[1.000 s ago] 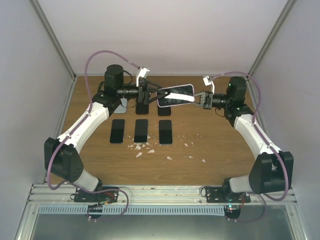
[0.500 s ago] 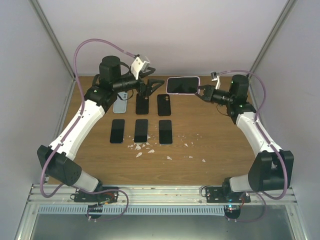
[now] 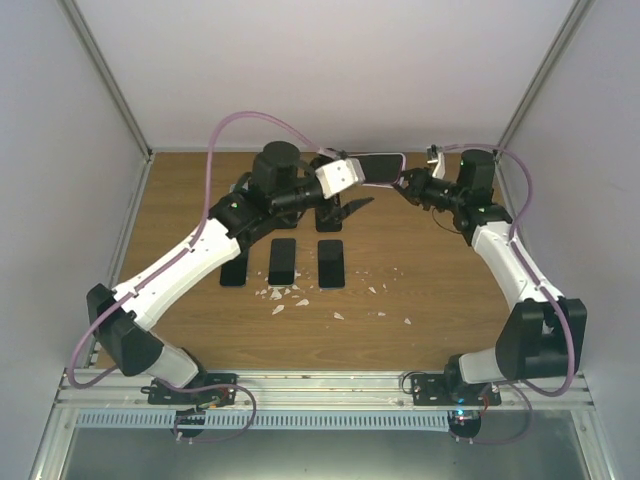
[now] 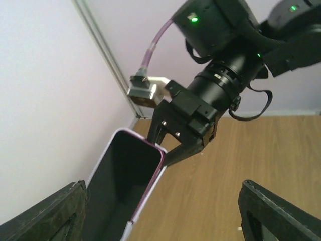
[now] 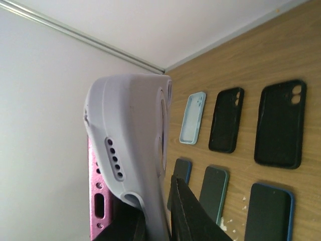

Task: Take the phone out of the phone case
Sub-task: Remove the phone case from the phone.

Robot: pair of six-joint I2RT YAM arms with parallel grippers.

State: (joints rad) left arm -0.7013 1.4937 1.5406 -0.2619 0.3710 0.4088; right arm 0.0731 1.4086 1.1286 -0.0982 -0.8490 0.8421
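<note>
Right pincer point(image 3: 406, 181) clamps the phone case point(image 5: 135, 130) at one o'clock, my left pincer point(image 3: 355, 207) gapes empty; phone point(image 4: 125, 186) not yet out.

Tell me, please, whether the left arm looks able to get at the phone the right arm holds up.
Probably yes. The left pincer is open wide and faces the phone, with nothing between them; the right pincer grips only its far end, leaving the near end free.
</note>
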